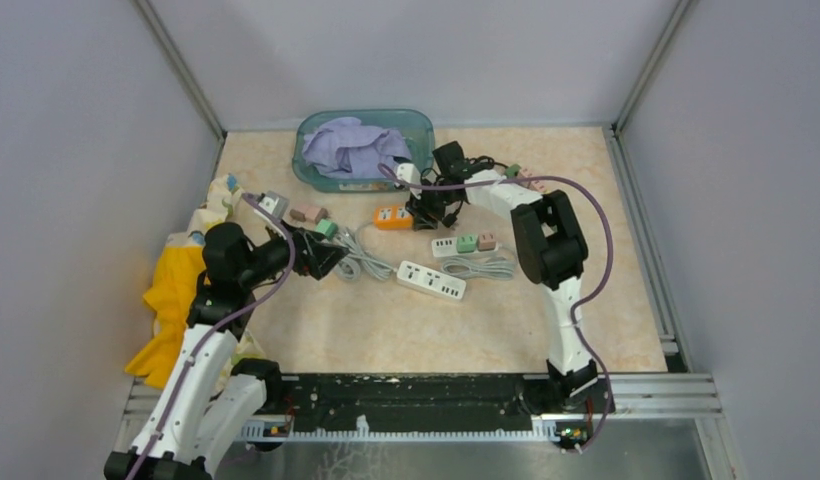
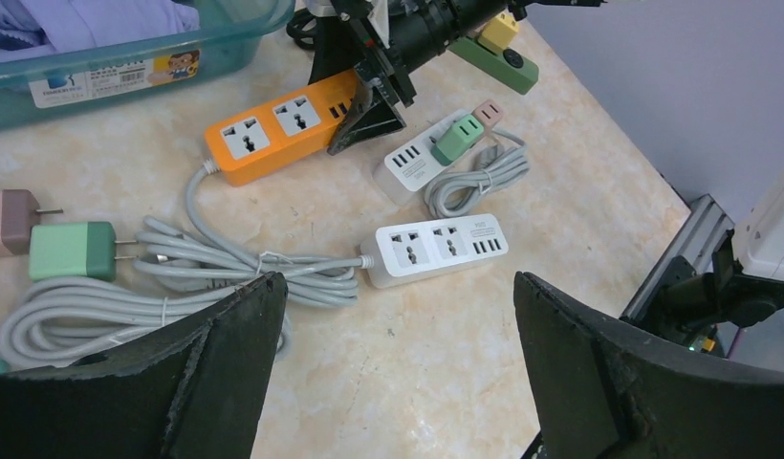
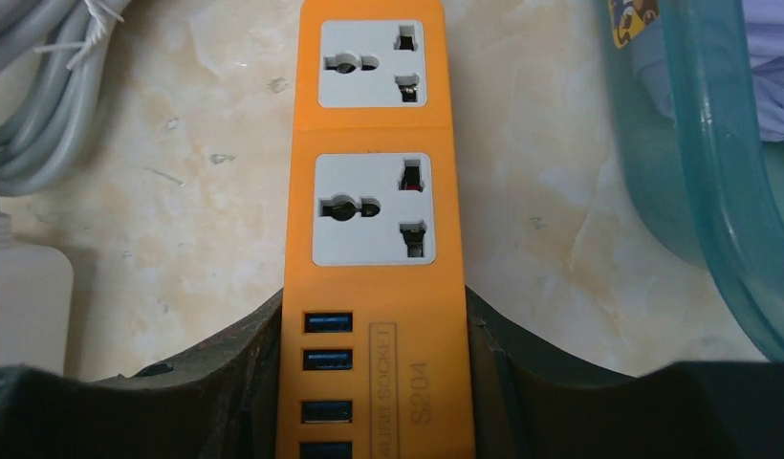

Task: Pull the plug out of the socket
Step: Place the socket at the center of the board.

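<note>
My right gripper point(image 3: 374, 316) is shut on the USB end of an orange socket strip point(image 3: 374, 239), one finger on each long side. Both outlets of that orange strip point(image 1: 393, 216) show empty. A loose green plug point(image 2: 73, 251) and a pink plug point(image 2: 10, 220) lie on the table with their prongs bare. A second green plug point(image 2: 457, 139) and a pink one point(image 2: 486, 113) sit in a small white socket block point(image 2: 407, 167). My left gripper point(image 2: 398, 287) hangs open above bare table, near a white socket strip point(image 2: 436, 247), with nothing between its fingers.
A teal bin point(image 1: 316, 175) with lilac cloth stands at the back. Grey cable coils point(image 2: 178, 277) lie by my left gripper. A green strip point(image 2: 498, 59) carrying a yellow plug lies behind the right arm. Yellow cloth point(image 1: 171, 290) drapes the left edge.
</note>
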